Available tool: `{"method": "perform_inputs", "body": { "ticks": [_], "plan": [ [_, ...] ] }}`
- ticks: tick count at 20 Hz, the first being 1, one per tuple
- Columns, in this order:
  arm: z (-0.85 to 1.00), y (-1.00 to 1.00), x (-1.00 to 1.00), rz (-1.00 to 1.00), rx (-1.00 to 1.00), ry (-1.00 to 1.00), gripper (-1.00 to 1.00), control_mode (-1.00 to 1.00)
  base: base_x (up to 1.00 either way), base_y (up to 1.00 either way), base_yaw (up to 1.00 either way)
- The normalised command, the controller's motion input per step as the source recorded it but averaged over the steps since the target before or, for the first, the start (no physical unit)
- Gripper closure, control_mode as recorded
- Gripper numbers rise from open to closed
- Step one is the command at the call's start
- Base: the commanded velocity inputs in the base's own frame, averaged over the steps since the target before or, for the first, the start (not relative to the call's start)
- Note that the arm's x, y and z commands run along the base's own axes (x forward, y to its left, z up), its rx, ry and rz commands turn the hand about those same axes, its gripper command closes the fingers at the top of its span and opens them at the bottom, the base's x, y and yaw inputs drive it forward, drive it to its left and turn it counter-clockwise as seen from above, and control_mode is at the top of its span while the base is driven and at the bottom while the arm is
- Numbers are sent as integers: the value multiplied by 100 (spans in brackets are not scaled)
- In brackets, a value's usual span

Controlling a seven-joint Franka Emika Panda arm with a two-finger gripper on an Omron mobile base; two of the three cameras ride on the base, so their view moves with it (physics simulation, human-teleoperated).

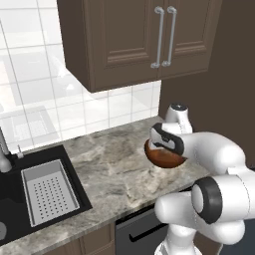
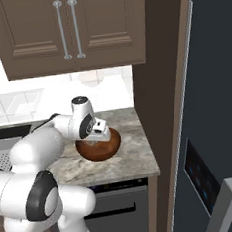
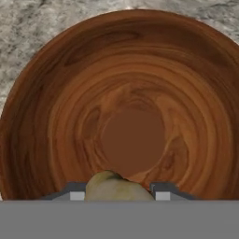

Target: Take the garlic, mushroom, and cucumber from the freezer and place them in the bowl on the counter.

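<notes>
My gripper (image 3: pixel 120 192) hangs just above the round reddish-brown wooden bowl (image 3: pixel 130 93), pointing down into it. It is shut on a small tan rounded lump, the mushroom (image 3: pixel 114 187), which sits between the two fingertips. The inside of the bowl is bare. The bowl (image 1: pixel 162 158) stands on the grey-beige marbled counter (image 1: pixel 114 164) near its right end, and my hand covers part of the bowl (image 2: pixel 98 149) in both base views. To the right stands the slate-blue freezer (image 2: pixel 216 104). The garlic and the cucumber are out of view.
A black inset sink (image 1: pixel 10 209) with a grey perforated basket (image 1: pixel 50 191) lies at the counter's left end. Brown wall cabinets (image 1: pixel 134 40) hang above. A brown tall panel (image 2: pixel 162 109) separates the counter from the freezer, whose grey bar handle (image 2: pixel 230 200) juts out low right.
</notes>
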Motion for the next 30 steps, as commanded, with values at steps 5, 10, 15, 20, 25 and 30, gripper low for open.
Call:
{"method": "perform_inputs", "body": {
  "ticks": [5,10,15,20,25,30],
  "plan": [
    [-25,-1,21,0,0,2,100,-100,0,0,0],
    [-18,-4,19,0,0,0,100,-100,0,0,0],
    [-15,-2,10,0,0,0,100,-100,0,0,0],
    [-14,-3,4,0,0,0,100,-100,0,0,0],
    [-12,-1,5,0,0,0,100,-100,0,0,0],
    [-9,-1,5,0,0,0,100,-100,0,0,0]
  ]
}}
